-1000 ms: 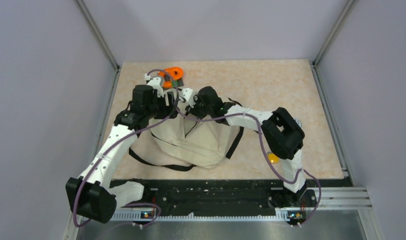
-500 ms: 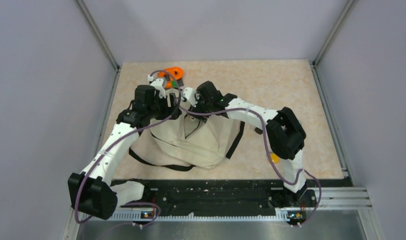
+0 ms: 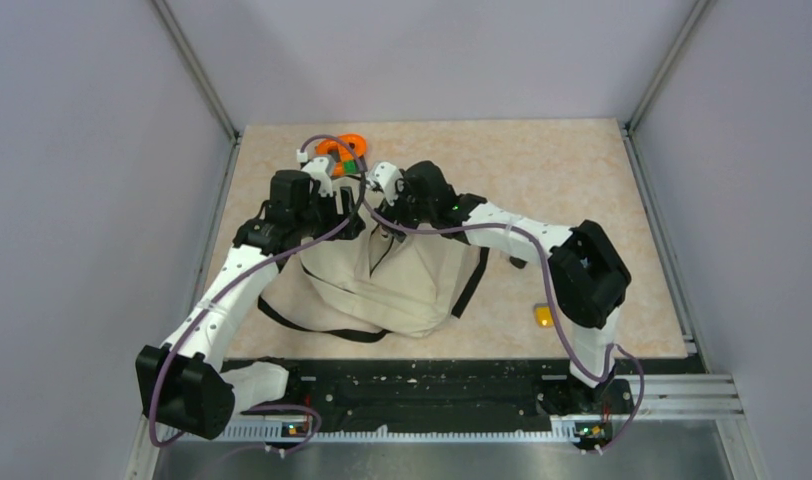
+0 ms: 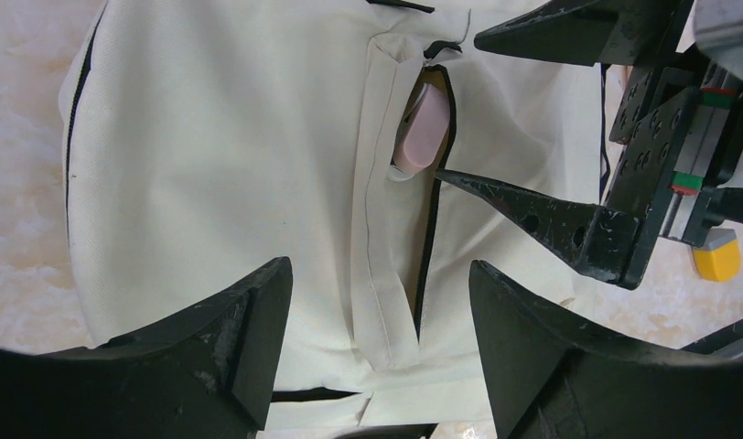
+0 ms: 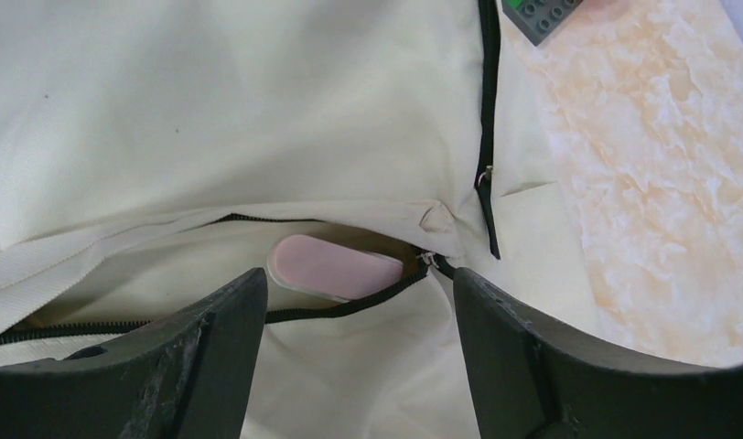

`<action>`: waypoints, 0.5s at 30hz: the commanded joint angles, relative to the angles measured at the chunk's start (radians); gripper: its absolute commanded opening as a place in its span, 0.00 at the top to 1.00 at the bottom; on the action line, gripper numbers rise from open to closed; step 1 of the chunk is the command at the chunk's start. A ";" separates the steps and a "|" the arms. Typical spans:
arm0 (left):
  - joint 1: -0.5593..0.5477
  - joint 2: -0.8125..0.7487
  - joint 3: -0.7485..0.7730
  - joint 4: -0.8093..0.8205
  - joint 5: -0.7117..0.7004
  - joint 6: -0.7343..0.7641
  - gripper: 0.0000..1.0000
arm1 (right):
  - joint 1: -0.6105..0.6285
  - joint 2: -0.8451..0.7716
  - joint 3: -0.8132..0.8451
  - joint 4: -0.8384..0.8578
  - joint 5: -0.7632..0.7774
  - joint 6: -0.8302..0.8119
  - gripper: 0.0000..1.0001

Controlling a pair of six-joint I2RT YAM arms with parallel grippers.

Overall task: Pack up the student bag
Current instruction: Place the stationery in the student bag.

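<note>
Here left tool and right tool gape, crowding the student bag zipper.

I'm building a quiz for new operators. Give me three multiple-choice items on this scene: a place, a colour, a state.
1. Where is the pink piece? A. in the open zip pocket of the backpack B. lying loose beside it C. hidden under it
2. What colour is the small thing on the table by the right arm? A. blue B. yellow C. grey
3. How are the right fingers? A. shut on the zip pull B. shut on the pink piece C. apart, holding nothing
Answers: 1 A, it pokes from the zip opening; 2 B, yellow from above; 3 C, they stand wide, gripping nothing.
</note>
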 commanded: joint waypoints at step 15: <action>-0.004 0.009 -0.003 0.042 0.017 0.014 0.24 | 0.041 0.084 0.079 0.047 -0.029 0.041 0.47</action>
